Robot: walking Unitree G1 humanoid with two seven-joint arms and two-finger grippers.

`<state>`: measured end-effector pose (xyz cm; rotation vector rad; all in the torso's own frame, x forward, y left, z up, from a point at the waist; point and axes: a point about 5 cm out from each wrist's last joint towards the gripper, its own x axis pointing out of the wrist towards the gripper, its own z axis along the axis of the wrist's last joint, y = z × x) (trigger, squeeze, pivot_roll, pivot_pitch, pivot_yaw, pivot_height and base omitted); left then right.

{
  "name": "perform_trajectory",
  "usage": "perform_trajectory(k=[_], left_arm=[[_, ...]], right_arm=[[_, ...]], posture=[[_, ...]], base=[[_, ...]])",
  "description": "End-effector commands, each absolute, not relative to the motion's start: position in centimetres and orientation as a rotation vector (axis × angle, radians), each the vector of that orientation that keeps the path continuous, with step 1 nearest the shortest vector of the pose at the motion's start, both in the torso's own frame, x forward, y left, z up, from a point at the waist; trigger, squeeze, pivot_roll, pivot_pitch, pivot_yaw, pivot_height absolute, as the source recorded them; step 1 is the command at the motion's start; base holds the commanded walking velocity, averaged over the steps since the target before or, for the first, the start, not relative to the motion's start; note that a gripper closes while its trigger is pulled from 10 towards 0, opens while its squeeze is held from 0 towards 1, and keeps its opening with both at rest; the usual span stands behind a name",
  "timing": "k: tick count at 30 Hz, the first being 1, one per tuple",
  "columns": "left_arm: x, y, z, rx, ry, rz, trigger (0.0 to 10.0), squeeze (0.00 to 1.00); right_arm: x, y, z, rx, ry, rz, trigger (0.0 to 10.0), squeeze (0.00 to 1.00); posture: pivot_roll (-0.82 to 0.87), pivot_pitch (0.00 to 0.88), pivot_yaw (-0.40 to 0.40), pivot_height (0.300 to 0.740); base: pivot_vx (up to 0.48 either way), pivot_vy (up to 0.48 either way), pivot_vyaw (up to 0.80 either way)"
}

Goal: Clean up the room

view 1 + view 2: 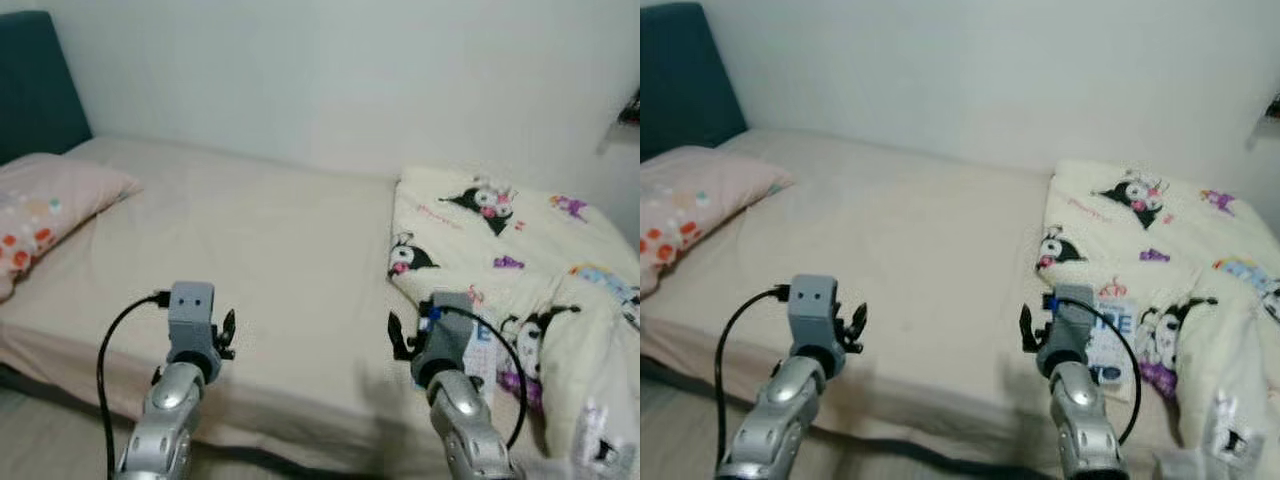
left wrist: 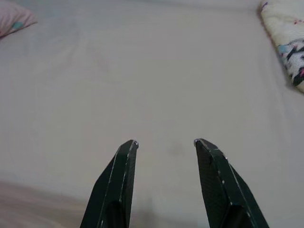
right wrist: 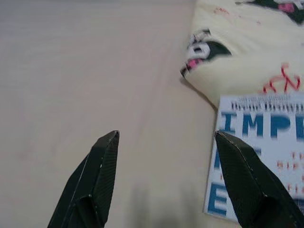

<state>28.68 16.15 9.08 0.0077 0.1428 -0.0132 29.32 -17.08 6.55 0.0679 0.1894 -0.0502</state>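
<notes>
The right gripper hovers over the near edge of the bed, its two black fingers spread wide apart and holding nothing. One finger points along the edge of a white booklet printed with large blue letters, which lies flat on the sheet just beside the gripper and touches the rim of the crumpled cartoon-print blanket. The left gripper, also parted and empty, hangs over bare sheet well apart from the booklet, on the side toward the pink pillow at the head of the bed.

The step in hand appears to be picking the booklet off the bed, with the heaped blanket left to straighten afterward. To do it well, the right gripper would likely need to shift toward the blanket until the booklet's near edge sits between its fingers, rather than under just one of them. A thin, flat item on a soft mattress gives little to bite on; pressing one finger down beside the edge so the sheet dips, then sliding the other under the cover, seems the surest route. Closing too far in risks catching a fold of blanket or sheet along with the pages. The left gripper could steady the blanket if it drags.
</notes>
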Motion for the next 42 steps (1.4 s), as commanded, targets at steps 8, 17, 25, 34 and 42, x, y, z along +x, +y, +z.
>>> perform_trajectory(k=[8, 17, 25, 34, 42], left_arm=[[29.3, 15.4, 9.9, 0.04, 0.112, -0.08, 10.0, 0.0], [29.3, 15.2, 10.1, 0.038, 0.101, -0.111, 10.0, 0.0], [28.8, 15.6, 11.2, 0.051, 0.031, -0.167, 10.0, 0.0], [28.3, 15.7, 11.5, 0.065, 0.003, -0.209, 10.0, 0.0], [28.1, 15.3, 11.3, 0.1, 0.0, -0.238, 10.0, 0.0]], right_arm=[[28.6, -18.1, 5.7, 0.092, 0.215, -0.12, 10.0, 0.0], [27.8, -17.8, 5.1, 0.175, 0.217, -0.166, 10.0, 0.0], [26.6, -19.1, 3.0, 0.394, 0.251, -0.299, 10.0, 0.0], [26.3, -20.2, 2.7, 0.591, 0.184, -0.411, 10.0, 0.0], [26.3, -20.6, 2.9, 0.675, 0.104, -0.407, 10.0, 1.0]], posture=[[0.05, 0.025, -0.02, 0.61], [0.04, 0.032, -0.01, 0.591], [0.06, 0.042, -0.013, 0.576], [0.08, 0.038, -0.024, 0.576], [0.09, 0.052, -0.013, 0.576]], base=[[0.0, 0.0, 0.0], [0.0, 0.0, 0.0], [0.0, 0.0, 0.0], [0.0, 0.0, 0.0], [0.0, 0.0, 0.0]])
